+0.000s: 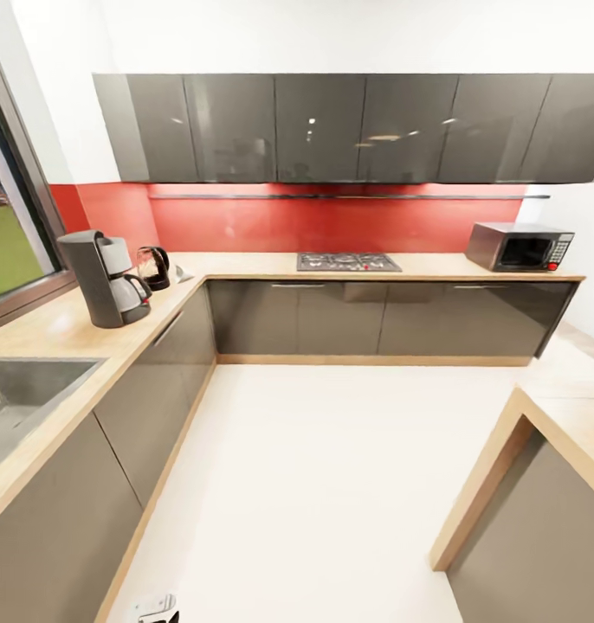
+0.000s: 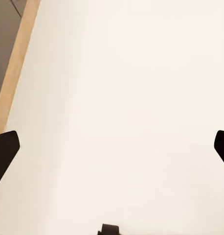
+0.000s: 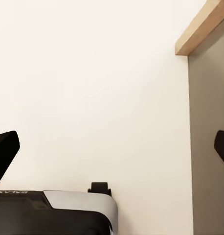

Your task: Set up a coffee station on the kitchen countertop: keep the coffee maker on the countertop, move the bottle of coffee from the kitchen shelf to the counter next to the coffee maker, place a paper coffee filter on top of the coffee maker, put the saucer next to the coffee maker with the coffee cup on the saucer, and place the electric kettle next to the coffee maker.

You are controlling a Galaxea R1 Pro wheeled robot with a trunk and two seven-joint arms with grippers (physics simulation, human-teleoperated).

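Coffee maker (image 1: 105,279) stands on the left worktop (image 1: 63,333) with the kettle (image 1: 154,266) just behind it, near the corner, while the left tool (image 2: 112,147) and right tool (image 3: 112,147) hang spread wide over the pale floor (image 1: 332,484).

A home kitchen is shown: grey cabinets (image 1: 319,128) over a red backsplash (image 1: 332,223), a hob (image 1: 348,261) at 12 o'clock, a microwave (image 1: 519,247) at 2 o'clock, a sink (image 1: 20,394) at 9 o'clock.
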